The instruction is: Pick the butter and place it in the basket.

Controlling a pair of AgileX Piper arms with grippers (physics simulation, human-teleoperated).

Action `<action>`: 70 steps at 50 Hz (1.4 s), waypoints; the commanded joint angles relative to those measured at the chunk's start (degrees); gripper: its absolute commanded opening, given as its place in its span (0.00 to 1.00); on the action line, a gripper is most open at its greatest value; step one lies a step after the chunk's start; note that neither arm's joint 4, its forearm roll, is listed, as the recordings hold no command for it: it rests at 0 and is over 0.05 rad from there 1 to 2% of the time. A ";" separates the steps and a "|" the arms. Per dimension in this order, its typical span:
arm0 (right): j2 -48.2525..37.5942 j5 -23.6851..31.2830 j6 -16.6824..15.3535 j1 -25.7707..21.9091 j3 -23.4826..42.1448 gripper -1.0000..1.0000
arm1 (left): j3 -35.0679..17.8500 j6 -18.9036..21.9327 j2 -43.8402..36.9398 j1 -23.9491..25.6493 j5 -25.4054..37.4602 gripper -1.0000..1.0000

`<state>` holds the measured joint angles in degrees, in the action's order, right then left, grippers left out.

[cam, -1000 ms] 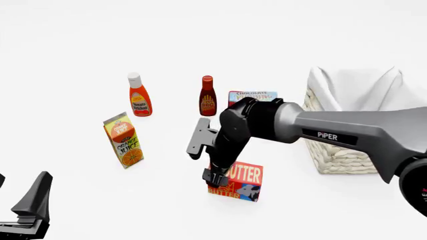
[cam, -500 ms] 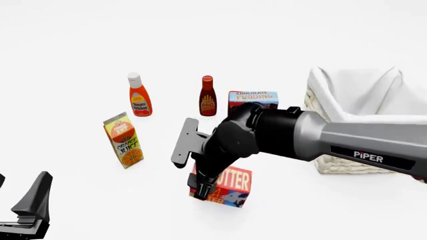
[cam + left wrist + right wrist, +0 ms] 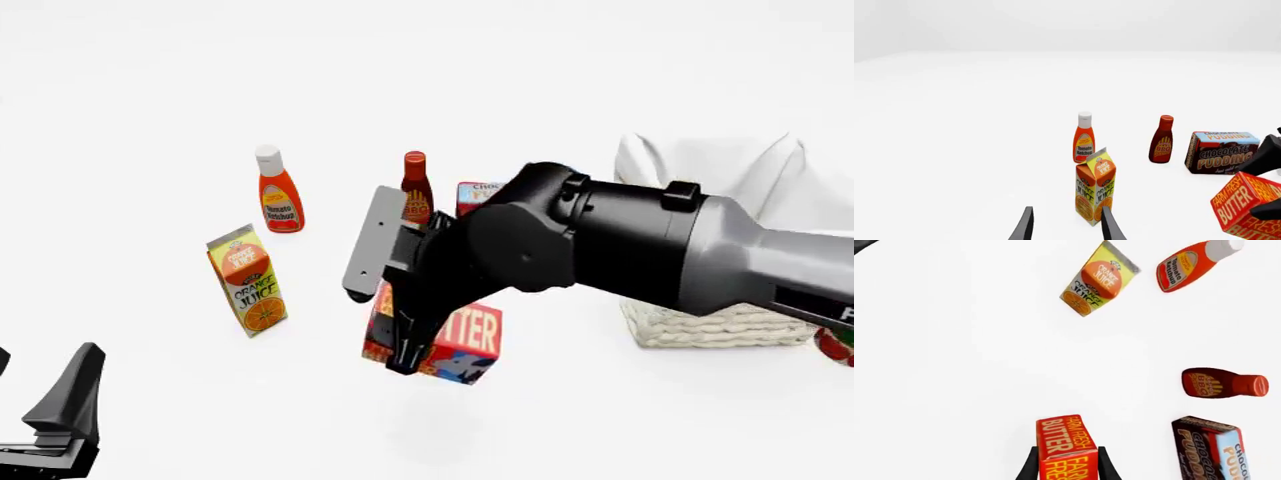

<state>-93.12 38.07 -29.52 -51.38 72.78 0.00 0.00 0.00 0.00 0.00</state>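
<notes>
the basket [image 3: 694, 320] waits behind the right arm; the right gripper [image 3: 1066, 467] clamps the butter [image 3: 461, 340] across its narrow sides, clear of the table. likely light, stiff, smooth-faced. left gripper [image 3: 1064, 225] idles, fingers apart.

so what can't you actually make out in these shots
- Basket, front view: mostly behind the right arm, inside unseen.
- Chocolate pudding box, front view: mostly hidden by that arm.
- Butter, right wrist view: cut off by the edge.
- Left end effector, front view: cropped at the corner.
</notes>
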 commanded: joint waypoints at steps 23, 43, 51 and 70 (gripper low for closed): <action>9.25 -5.46 1.87 4.91 3.67 0.00 | 0.00 0.00 0.00 0.00 0.00 1.00; 15.63 -9.72 3.35 7.44 2.68 0.00 | 0.00 0.00 0.00 0.00 0.00 1.00; 17.45 -11.19 3.41 9.44 3.59 0.00 | 0.00 0.00 0.00 0.00 0.00 1.00; 20.45 -15.00 4.27 14.82 3.73 0.00 | 0.00 0.00 0.00 0.00 0.00 1.00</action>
<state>-74.81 25.22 -27.21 -38.92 75.69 0.00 0.00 0.00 0.00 0.00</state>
